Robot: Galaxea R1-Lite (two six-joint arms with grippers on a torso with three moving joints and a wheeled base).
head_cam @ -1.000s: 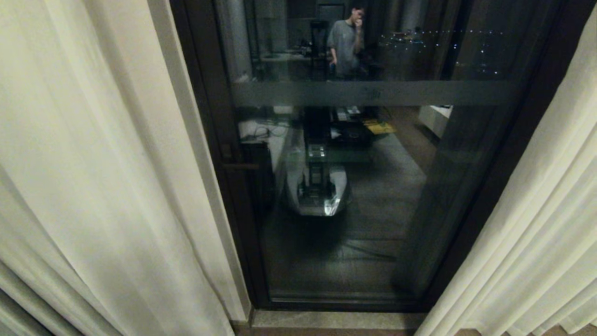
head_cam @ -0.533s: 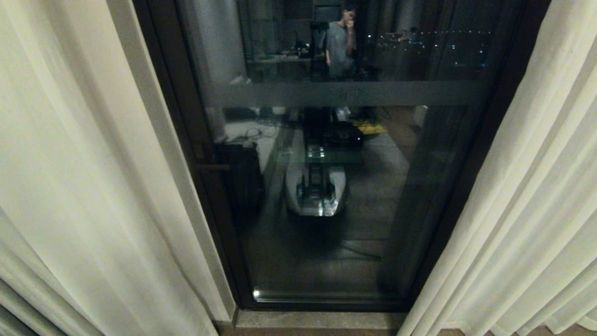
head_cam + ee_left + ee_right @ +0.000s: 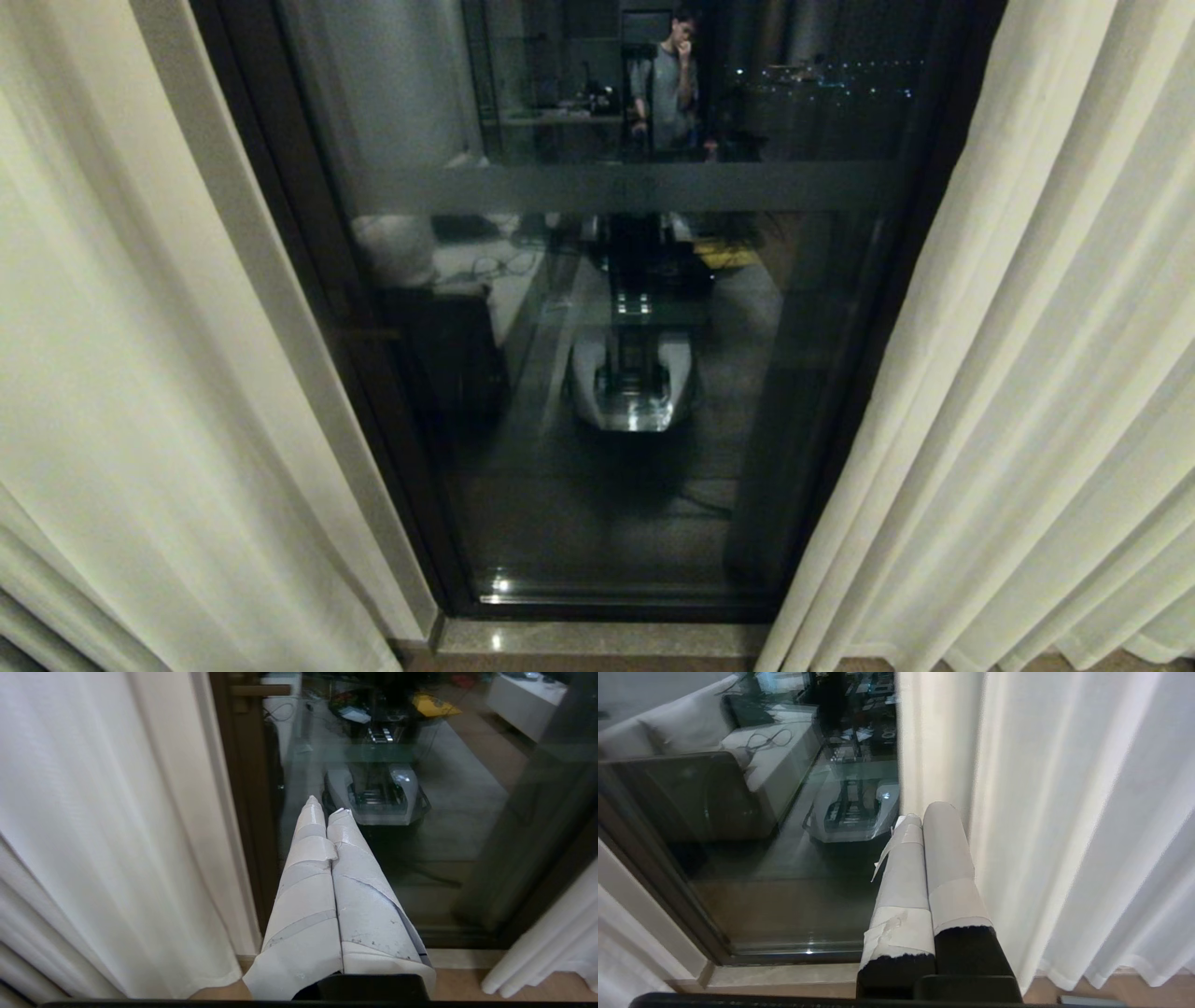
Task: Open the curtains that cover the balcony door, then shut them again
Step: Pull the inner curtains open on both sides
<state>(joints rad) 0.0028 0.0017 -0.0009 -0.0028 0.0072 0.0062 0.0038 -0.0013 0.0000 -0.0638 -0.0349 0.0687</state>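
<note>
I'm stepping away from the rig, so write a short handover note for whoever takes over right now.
Left gripper: shut, empty, pointing at the glass near the left panel.
Right gripper: shut, empty, beside the right panel.
Cream-white pleated fabric curtains: left panel and right panel hang parted at either side.
Dark-framed glass balcony door: uncovered between them, closed.
Done: curtains stand open.
Left: draw both panels together over the door.
</note>
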